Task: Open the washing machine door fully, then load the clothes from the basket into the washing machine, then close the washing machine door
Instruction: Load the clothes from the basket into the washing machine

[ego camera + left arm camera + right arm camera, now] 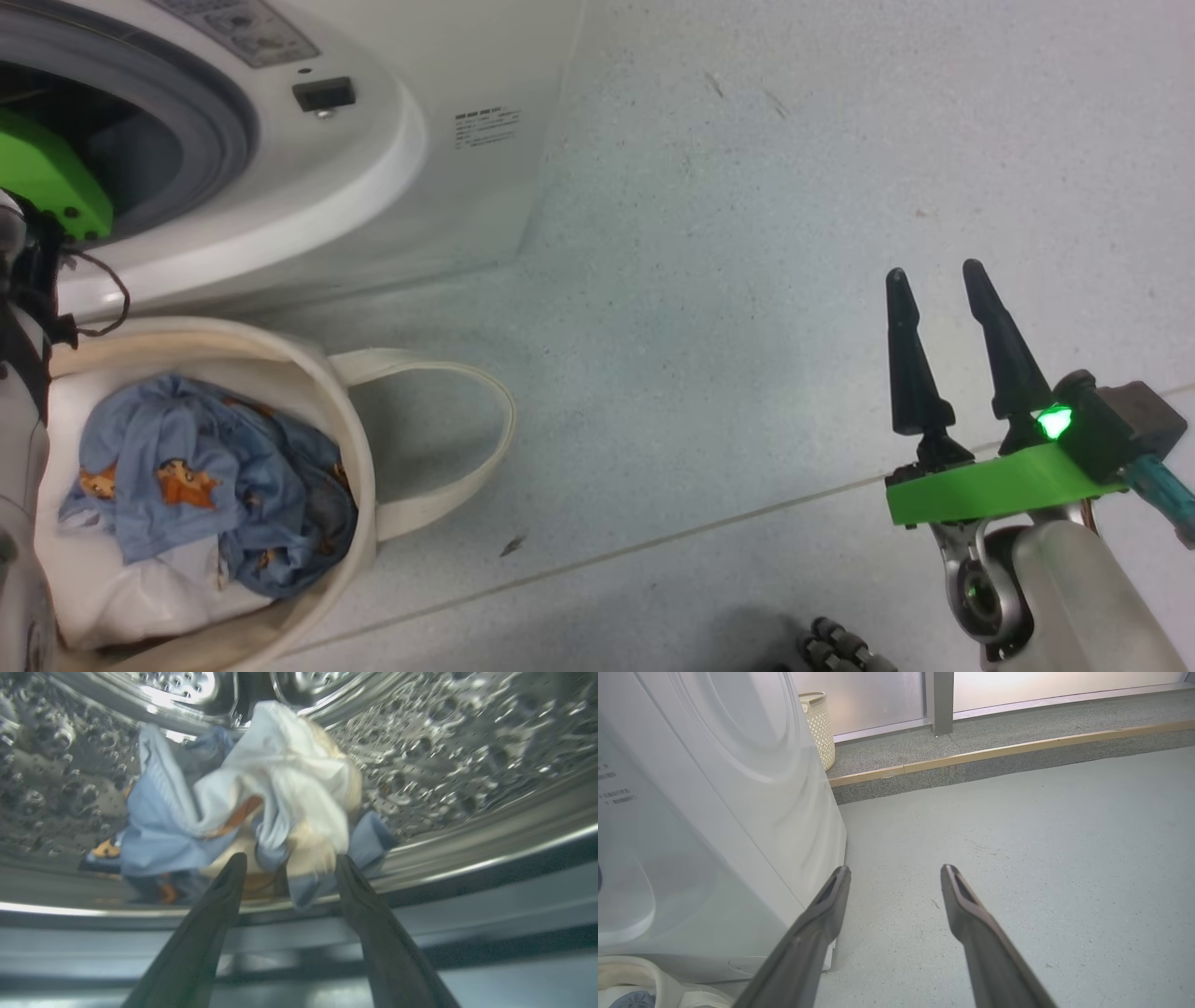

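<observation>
White front-loading washing machine (pixel 392 177) sits upper left in head view, mouth open, grey rubber ring (pixel 219 103) exposed. Its perforated steel drum (pixel 467 742) curves round the left wrist view. Round cream canvas basket (pixel 359 467) stands just in front of the machine; touching or not, can't tell.

Clothes: one light blue bear-print garment w/ cream parts (pixel 280 793) is inside the drum, bunched near the lip and blurred. More of the same print (pixel 215 485) lies in the basket on a plain white bundle (pixel 140 597).

Left tool (pixel 289 861): fingers apart, nothing clamped, tips at the drum lip w/ a fold of cloth hanging btwn them. Right tool (pixel 934 273): fingers apart, empty, over the grey floor (pixel 747 233), well apart from the basket.

Step in hand, my read: drop-off of one garment. To do it well:
- Hold fingers wide and back the left tool straight out, so no fold snags a tip & drags onto the ring.
- The cloth sits close to the lip, so a nudge deeper first may help.
- Next trip: pinch the blue fabric high on its heap, not the white bundle.
</observation>
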{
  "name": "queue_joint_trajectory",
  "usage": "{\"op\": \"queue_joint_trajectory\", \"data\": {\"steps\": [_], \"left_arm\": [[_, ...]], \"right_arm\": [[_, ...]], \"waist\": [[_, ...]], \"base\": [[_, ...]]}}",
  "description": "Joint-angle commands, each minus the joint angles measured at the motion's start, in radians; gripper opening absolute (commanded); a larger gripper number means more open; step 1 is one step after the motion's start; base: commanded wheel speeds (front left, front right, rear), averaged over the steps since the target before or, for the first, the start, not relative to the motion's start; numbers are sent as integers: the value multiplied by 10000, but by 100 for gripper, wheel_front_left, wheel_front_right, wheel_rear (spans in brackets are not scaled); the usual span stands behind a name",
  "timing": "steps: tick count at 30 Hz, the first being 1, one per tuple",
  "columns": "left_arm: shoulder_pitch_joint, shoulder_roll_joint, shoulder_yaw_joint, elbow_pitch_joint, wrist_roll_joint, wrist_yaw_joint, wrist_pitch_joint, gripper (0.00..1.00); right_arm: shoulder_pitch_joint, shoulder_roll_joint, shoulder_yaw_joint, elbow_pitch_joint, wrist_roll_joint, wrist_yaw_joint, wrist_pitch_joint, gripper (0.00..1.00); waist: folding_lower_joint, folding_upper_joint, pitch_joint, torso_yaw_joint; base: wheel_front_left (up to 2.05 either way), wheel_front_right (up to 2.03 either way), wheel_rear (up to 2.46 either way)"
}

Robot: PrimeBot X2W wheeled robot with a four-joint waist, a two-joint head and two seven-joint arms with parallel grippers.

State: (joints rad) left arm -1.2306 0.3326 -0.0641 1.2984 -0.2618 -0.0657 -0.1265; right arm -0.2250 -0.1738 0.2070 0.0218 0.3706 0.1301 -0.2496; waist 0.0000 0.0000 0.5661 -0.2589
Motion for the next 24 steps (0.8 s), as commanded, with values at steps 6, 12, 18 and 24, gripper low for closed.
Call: {"op": "queue_joint_trajectory", "data": {"steps": [6,12,18,24], "left_arm": [[131,431,182,-107,-312,409,937,100],[555,243,366,-96,-599,390,136,100],[1608,-283,615,-134,-1096,-276,-1081,100],[2773,-567,278,-1198,-962,-591,-1343,100]], "right_arm": [[9,-83,50,-81,-97,6,-122,100],[-28,-115,202,113,3,6,-122,100],[53,-253,384,462,246,6,-122,100],[228,-463,545,754,494,6,-122,100]], "waist": [[0,0,-529,120],[0,0,-1055,333],[0,0,-2047,738],[0,0,-2993,1350]], "base": [[0,0,0],[0,0,0],[0,0,0],[0,0,0]]}}
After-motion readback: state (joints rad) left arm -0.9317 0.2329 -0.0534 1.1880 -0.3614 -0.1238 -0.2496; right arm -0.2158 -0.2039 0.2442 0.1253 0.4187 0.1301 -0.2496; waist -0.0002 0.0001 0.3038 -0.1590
